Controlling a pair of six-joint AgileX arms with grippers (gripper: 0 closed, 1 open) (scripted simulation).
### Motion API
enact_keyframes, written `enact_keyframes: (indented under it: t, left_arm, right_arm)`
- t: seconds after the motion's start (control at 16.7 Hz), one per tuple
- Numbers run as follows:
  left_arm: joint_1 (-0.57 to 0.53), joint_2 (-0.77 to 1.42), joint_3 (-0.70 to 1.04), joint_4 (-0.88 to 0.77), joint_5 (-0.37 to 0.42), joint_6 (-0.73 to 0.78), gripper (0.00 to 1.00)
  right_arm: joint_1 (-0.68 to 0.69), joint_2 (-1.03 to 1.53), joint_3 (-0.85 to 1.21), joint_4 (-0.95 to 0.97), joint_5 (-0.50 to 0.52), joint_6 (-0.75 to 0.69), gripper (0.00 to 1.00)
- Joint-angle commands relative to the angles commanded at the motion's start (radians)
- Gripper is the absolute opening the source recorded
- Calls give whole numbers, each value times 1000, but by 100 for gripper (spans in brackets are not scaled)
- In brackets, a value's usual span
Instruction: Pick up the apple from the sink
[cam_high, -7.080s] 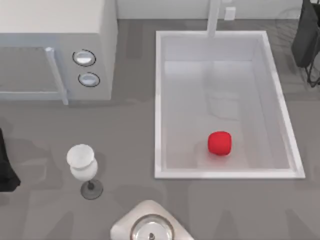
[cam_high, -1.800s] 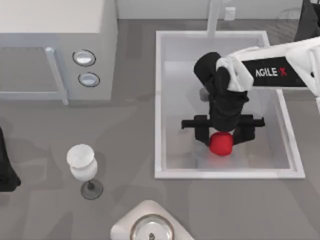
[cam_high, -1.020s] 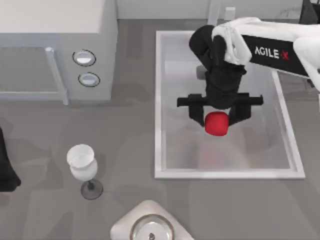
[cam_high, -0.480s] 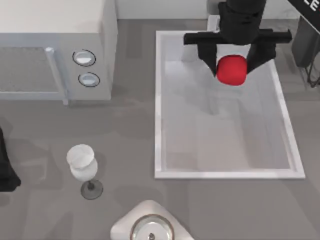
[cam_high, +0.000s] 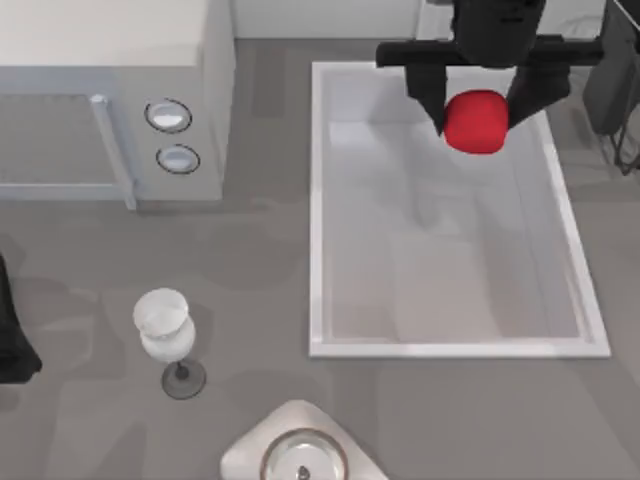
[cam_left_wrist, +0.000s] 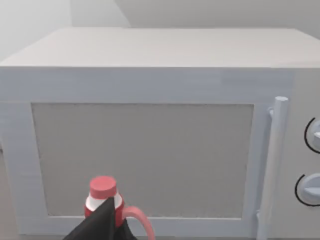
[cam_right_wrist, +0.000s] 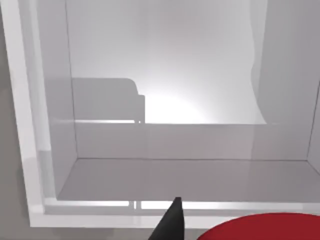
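The bright red apple (cam_high: 475, 122) hangs high above the far end of the white sink (cam_high: 315, 210), held between the black fingers of my right gripper (cam_high: 477, 110), which is shut on it. In the right wrist view the apple (cam_right_wrist: 265, 227) fills the near edge beside a black fingertip (cam_right_wrist: 171, 220), with the sink (cam_right_wrist: 30, 150) basin below. The left arm stays parked at the table's left edge (cam_high: 10, 330).
A grey-white microwave (cam_high: 110, 100) with two round knobs stands at the back left. A wine glass (cam_high: 165, 335) stands on the table's left front. A round pale object (cam_high: 300, 450) sits at the front edge. A red-capped bottle (cam_left_wrist: 104, 200) shows before the microwave (cam_left_wrist: 150, 150).
My right gripper has closed on the apple at the sink's bottom and lifted it up and toward the far end of the sink. It rose slightly more in the last half second.
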Motion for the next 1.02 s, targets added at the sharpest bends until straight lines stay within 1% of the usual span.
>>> enact_keyframes:
  t: [0.12, 0.24, 0.42, 0.78, 0.9, 1.02]
  left_arm:
    - [0, 0, 0, 0, 0, 0, 100]
    - [0, 0, 0, 0, 0, 0, 100]
    - [0, 0, 0, 0, 0, 0, 100]
    - [0, 0, 0, 0, 0, 0, 100]
    - [0, 0, 0, 0, 0, 0, 100]
    - [0, 0, 0, 0, 0, 0, 100]
  right_arm:
    - [-12, -11, -15, 7, -1, -12, 0]
    - [-54, -47, -71, 32, -3, -54, 0]
    - [-157, -132, -226, 90, -8, -156, 0]
    - [-402, -331, -611, 226, -22, -399, 0]
    - [-462, -377, -687, 258, -25, -458, 0]
    - [-491, -400, -720, 273, -26, -487, 0]
